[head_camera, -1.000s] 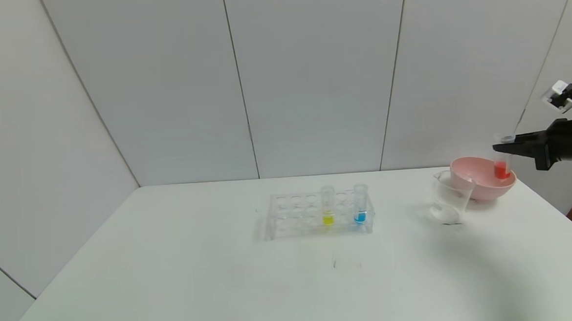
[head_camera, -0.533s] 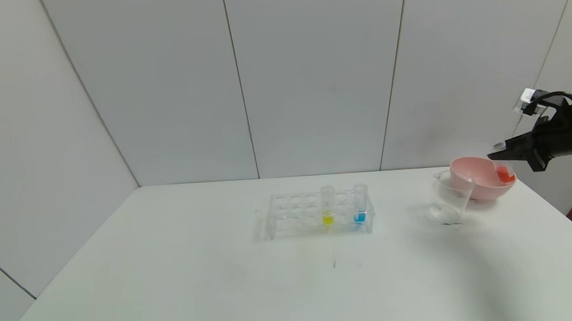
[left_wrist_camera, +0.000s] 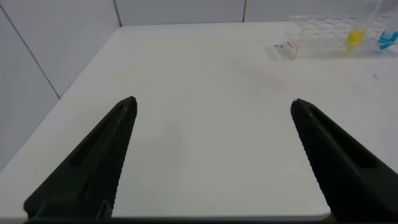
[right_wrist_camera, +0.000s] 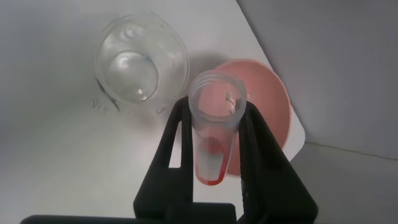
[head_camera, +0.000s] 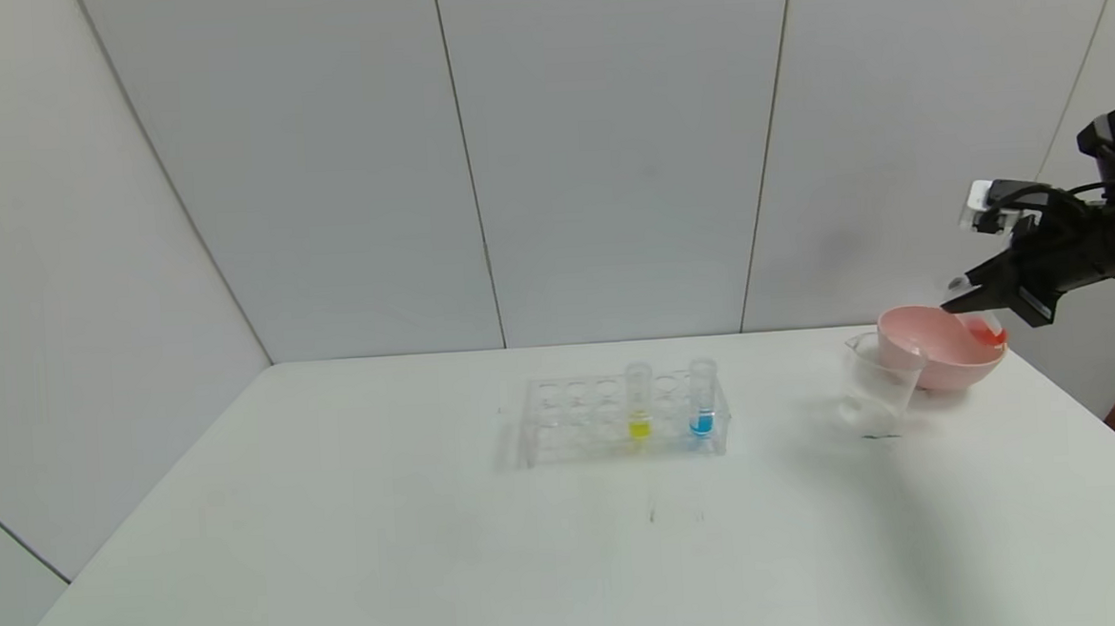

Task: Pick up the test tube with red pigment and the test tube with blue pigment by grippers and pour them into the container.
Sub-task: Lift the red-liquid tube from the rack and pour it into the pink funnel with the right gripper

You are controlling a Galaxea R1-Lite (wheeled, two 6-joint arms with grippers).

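Note:
My right gripper [head_camera: 972, 299] is shut on the test tube with red pigment [head_camera: 984, 329] and holds it tilted over the pink bowl [head_camera: 932, 355] at the far right. In the right wrist view the red tube [right_wrist_camera: 214, 134] sits between my jaws, its mouth toward the clear beaker [right_wrist_camera: 142, 65]. The beaker [head_camera: 874, 387] stands just left of the bowl. The test tube with blue pigment [head_camera: 702, 401] stands upright in the clear rack [head_camera: 573, 425], and shows in the left wrist view [left_wrist_camera: 385, 38]. My left gripper [left_wrist_camera: 211, 106] is open and empty above the table's near left.
A tube with yellow liquid [head_camera: 639, 404] stands in the rack left of the blue one. The pink bowl [right_wrist_camera: 264, 112] sits close to the table's right edge. Grey wall panels stand behind the table.
My right gripper has dipped and rolled, tipping the red tube from upright to a steep tilt over the pink bowl. The rack, beaker and left arm have not moved.

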